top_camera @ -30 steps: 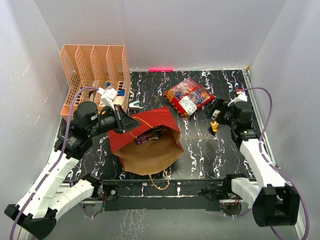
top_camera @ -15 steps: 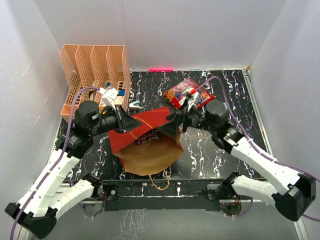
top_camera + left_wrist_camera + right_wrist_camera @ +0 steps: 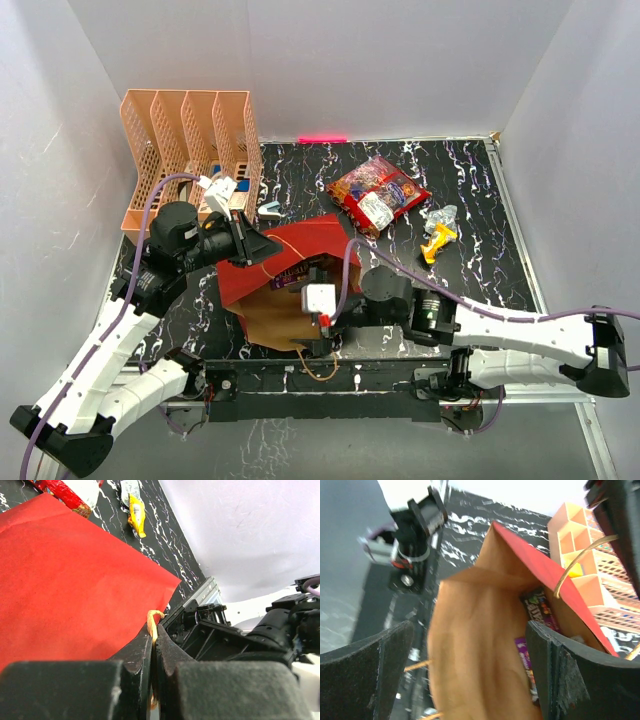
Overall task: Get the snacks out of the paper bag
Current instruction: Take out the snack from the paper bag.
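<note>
At the near edge of the bench (image 3: pixel 480 260) the right pincer (image 3: pixel 470 630) sits at the mouth of the bag (image 3: pixel 310 245), jaws spread wide and holding nothing. It looks straight into the brown interior. The snacks left inside are purple packets (image 3: pixel 536 611), which lie ahead of it against the red-backed wall. They sit off-centre, close to the finger on the right of the wrist view, and their long axis runs roughly along the line of reach into the bag. The right arm is much the nearer, so the next grasp probably calls for a shift toward that wall before closing. The bag's wall and the tan handle (image 3: pixel 153 622) arching over the mouth are what could snag. Just past the mouth the left pincer (image 3: pixel 154 645) is closed tight on that handle, apparently holding the bag up and open. Further back, out on the bench to the right, lie the candy bag (image 3: pixel 378 192), a silver packet (image 3: pixel 441 214) and a yellow packet (image 3: pixel 437 242), all apart from the bag. The rack (image 3: pixel 190 150) stands at the far left and a pink stick (image 3: pixel 322 138) lies by the back wall. Both are well clear of the reach.
</note>
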Tool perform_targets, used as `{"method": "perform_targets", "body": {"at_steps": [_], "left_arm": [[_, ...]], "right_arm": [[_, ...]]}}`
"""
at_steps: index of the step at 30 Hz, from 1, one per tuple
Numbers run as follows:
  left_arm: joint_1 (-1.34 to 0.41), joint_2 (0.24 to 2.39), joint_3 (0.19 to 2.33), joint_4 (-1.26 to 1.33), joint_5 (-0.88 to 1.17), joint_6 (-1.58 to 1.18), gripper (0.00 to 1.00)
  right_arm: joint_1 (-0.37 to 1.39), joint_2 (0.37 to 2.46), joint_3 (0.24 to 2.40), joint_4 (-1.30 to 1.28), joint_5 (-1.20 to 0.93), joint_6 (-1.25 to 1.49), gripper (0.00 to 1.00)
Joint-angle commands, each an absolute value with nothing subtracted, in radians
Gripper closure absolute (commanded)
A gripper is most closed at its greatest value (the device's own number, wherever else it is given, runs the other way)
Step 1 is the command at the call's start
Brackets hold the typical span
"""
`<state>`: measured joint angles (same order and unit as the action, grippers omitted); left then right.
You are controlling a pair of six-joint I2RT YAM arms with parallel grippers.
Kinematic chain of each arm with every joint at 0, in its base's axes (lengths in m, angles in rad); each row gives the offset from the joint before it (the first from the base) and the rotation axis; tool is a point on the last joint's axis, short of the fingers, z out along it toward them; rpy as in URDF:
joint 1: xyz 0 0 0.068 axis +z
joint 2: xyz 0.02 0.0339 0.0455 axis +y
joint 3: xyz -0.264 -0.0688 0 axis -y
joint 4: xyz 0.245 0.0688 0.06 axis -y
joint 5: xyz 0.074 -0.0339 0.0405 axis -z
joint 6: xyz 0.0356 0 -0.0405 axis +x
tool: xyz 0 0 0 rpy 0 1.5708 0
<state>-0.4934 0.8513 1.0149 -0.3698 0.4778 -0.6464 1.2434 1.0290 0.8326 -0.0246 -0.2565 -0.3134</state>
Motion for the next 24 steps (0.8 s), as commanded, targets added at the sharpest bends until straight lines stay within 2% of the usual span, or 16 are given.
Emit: {"method": "perform_targets", "body": {"at_steps": [1,12,24], "left_arm": [[-0.497,0.842,1.033,-0.382,0.467,-0.632,1.00],[-0.496,0.845,1.048,-0.404,0.455,-0.626,1.00],[-0.496,0.843,1.057,-0.410,0.469,-0.638,1.00]], "right_arm": [[1.262,1.068,0.791,0.003,-0.151,-0.674,0.02],[1.264,1.355,0.773,0.095,0.138,-1.073,0.02],[1.184,1.676,0.838,0.324,0.273,-1.167,0.02]]}}
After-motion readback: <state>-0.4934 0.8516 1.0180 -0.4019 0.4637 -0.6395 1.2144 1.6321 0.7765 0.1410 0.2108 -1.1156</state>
